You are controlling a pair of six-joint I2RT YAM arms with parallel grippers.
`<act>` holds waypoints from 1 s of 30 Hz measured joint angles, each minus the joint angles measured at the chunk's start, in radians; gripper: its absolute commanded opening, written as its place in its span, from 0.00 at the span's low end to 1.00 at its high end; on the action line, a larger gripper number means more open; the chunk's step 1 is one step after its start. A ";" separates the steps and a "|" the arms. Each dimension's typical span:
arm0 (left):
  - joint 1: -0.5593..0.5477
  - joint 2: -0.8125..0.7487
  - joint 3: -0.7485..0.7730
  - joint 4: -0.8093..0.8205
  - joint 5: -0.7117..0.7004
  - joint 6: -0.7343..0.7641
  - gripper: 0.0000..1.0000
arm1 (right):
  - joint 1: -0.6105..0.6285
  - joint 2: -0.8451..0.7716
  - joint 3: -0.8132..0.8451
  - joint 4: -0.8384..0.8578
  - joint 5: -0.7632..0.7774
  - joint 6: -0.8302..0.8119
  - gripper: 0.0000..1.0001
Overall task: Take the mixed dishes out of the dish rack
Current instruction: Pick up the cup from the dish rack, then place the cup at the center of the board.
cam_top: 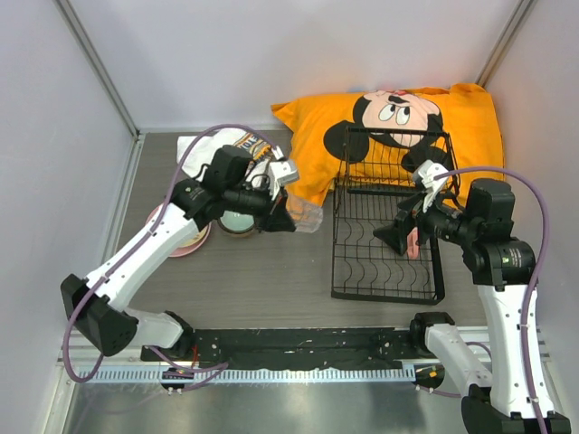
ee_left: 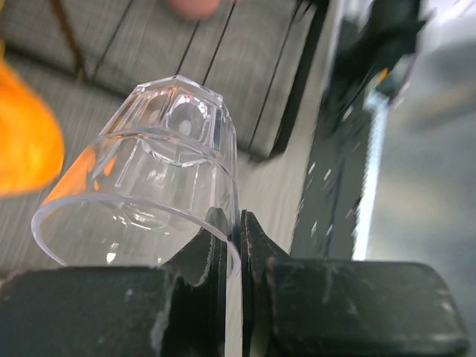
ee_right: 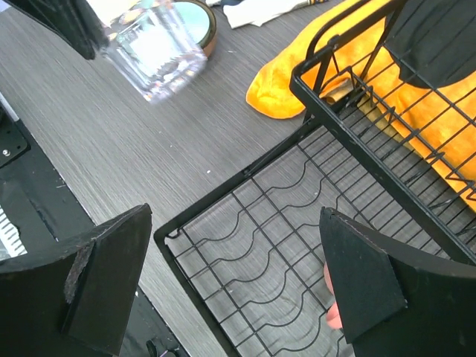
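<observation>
The left pincer (ee_left: 239, 239) is pressed together on the rim of a small clear faceted glass (ee_left: 160, 160). It holds the glass tilted in the air over the grey wood-grain tabletop (cam_top: 271, 271), between a black wire rectangular dish rack (cam_top: 387, 297) and a brown-rimmed bowl with a pale green inside (cam_top: 237, 222), which sits near a pink plate (cam_top: 193, 242). The right pincer (ee_right: 238, 282) is spread wide above the rack's flat grid section, and an orange cartoon-mouse pillow (cam_top: 312, 127) lies at the rack's far end.
</observation>
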 measured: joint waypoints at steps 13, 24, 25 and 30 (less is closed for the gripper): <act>0.189 -0.092 -0.223 -0.511 -0.434 0.487 0.00 | 0.000 -0.020 -0.113 0.051 0.052 0.012 1.00; 0.288 -0.197 -0.399 -0.636 -0.678 0.687 0.00 | 0.000 -0.043 -0.136 0.075 0.069 0.020 1.00; 0.292 -0.208 -0.413 -0.638 -0.695 0.695 0.00 | 0.000 -0.043 -0.136 0.076 0.069 0.020 1.00; 0.299 -0.243 -0.489 -0.632 -0.754 0.724 0.00 | 0.000 -0.043 -0.136 0.076 0.070 0.021 1.00</act>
